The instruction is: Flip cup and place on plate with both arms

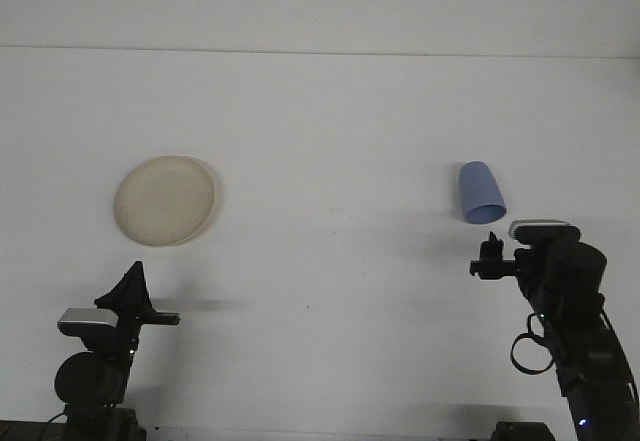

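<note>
A blue cup (480,192) lies on its side on the white table at the right, its open mouth toward me. At the left lies a cream plate (164,200), with nothing on it. My right gripper (489,257) sits just below the cup, a short gap apart from it; its fingers are small and dark in this view. Low at the left my left gripper (135,291) points up, well below the plate and touching nothing.
The table's far edge meets the wall along a line near the top. A cable loops beside the right arm (530,353) at the bottom right.
</note>
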Controlling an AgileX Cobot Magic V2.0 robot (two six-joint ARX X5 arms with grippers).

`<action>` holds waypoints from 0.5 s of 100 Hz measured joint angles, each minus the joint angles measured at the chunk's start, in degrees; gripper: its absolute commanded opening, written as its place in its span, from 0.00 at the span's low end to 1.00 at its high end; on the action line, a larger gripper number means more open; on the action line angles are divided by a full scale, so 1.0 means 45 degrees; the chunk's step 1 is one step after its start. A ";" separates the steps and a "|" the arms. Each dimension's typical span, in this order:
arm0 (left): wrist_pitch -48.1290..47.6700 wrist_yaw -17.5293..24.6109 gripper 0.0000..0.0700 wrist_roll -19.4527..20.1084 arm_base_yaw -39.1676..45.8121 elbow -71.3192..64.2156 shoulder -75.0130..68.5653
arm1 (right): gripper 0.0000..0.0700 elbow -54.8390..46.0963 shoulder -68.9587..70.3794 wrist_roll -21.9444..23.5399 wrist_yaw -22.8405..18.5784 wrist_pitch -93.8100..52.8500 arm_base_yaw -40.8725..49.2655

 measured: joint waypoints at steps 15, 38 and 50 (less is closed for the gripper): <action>0.0000 0.0000 0.02 0.0000 0.0000 0.0000 0.0000 | 0.70 -0.2064 0.0034 0.0243 0.0000 0.3249 -0.0282; 0.0000 0.0000 0.02 0.0005 0.0000 0.0000 0.0000 | 0.70 -0.3536 0.1219 0.0325 -0.0024 0.6441 -0.1234; 0.0000 0.0000 0.02 0.0005 0.0000 0.0000 0.0000 | 0.70 -0.3546 0.2361 0.0291 -0.0185 0.7830 -0.1666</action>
